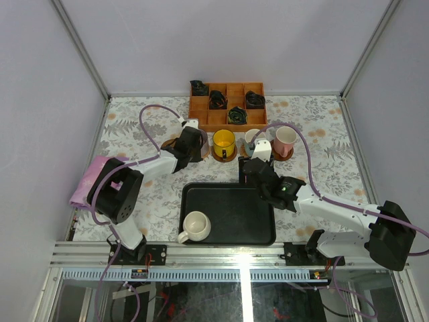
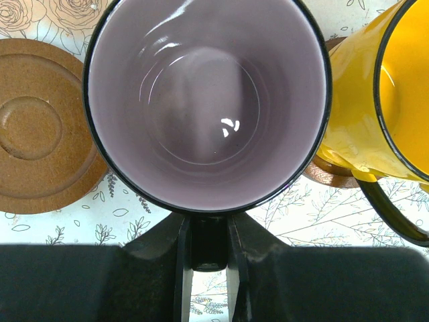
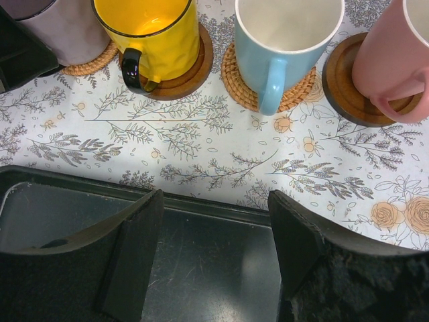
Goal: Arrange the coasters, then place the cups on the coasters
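My left gripper (image 2: pixel 209 231) is shut on the black handle of the mauve-purple cup (image 2: pixel 208 100), which I see from straight above. In the right wrist view this cup (image 3: pixel 64 30) is over a woven tan coaster (image 3: pixel 90 64); I cannot tell whether it touches. An empty brown coaster (image 2: pixel 33 127) lies to its left. The yellow cup (image 3: pixel 151 33), light blue cup (image 3: pixel 281 40) and pink cup (image 3: pixel 395 67) each stand on a coaster in a row. The cream-white cup (image 1: pixel 196 227) stands in the black tray (image 1: pixel 234 201). My right gripper (image 3: pixel 214 235) hangs open over the tray's far edge with nothing in it.
A wooden compartment box (image 1: pixel 226 104) with dark items stands at the back, behind the row of cups. A pink cloth (image 1: pixel 90 178) lies at the left table edge. The left arm (image 1: pixel 161 161) reaches across the floral tablecloth.
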`<state>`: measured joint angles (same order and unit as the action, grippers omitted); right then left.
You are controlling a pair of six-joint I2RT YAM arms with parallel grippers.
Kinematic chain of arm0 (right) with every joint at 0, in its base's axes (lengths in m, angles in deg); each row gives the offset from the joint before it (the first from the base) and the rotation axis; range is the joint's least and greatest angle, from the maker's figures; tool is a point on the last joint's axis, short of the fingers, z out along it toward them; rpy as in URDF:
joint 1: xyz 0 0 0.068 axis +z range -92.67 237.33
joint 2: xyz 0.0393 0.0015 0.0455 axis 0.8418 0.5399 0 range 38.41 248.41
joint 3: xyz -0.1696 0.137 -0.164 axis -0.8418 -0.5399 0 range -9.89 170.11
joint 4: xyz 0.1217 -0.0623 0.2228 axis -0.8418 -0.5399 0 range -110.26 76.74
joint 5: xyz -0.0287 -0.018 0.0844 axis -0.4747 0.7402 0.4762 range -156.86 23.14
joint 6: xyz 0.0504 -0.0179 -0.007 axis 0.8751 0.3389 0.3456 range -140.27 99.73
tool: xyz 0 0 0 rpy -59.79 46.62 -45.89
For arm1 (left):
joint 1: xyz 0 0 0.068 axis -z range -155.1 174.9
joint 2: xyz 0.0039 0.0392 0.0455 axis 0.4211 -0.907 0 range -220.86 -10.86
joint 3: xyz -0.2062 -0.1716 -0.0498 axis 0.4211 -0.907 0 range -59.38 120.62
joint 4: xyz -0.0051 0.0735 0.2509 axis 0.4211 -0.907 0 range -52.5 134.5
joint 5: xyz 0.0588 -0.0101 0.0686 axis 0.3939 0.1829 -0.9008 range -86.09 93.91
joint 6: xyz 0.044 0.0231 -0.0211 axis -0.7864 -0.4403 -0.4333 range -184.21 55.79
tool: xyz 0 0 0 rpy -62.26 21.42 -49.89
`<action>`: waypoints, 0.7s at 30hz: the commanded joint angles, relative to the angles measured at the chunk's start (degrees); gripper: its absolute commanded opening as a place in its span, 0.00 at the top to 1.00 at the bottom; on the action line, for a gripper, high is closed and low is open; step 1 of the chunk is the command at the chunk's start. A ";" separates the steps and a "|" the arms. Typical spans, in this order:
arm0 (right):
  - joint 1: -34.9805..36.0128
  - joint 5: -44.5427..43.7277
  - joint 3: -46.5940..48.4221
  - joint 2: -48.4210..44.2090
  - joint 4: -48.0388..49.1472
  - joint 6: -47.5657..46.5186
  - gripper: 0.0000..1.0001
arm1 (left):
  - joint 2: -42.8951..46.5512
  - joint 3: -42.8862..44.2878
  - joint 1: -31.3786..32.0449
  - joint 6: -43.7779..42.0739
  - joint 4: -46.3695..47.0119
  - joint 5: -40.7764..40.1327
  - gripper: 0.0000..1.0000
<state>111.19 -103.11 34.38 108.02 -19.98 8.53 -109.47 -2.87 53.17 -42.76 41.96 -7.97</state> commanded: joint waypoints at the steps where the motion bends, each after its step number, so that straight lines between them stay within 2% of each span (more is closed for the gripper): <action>1: -0.38 0.31 0.73 0.01 2.31 1.02 0.29 | 1.57 -0.86 -0.37 0.91 0.35 0.04 0.99; 8: -0.42 0.42 0.65 -0.16 2.23 1.39 0.29 | 2.31 -1.40 -0.26 1.18 -0.13 0.07 0.95; 18: -0.37 0.71 0.47 -0.21 2.31 1.89 0.29 | 3.46 -2.45 -0.23 1.37 -0.45 -0.24 0.94; 21: -0.41 0.67 0.36 -0.33 2.26 1.89 0.29 | 3.38 -2.46 -0.15 1.48 -0.44 -0.30 0.90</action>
<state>111.19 -102.10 34.38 108.02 -20.00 9.73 -107.55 -4.51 53.17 -42.04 40.95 -7.95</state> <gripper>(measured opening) 0.711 0.171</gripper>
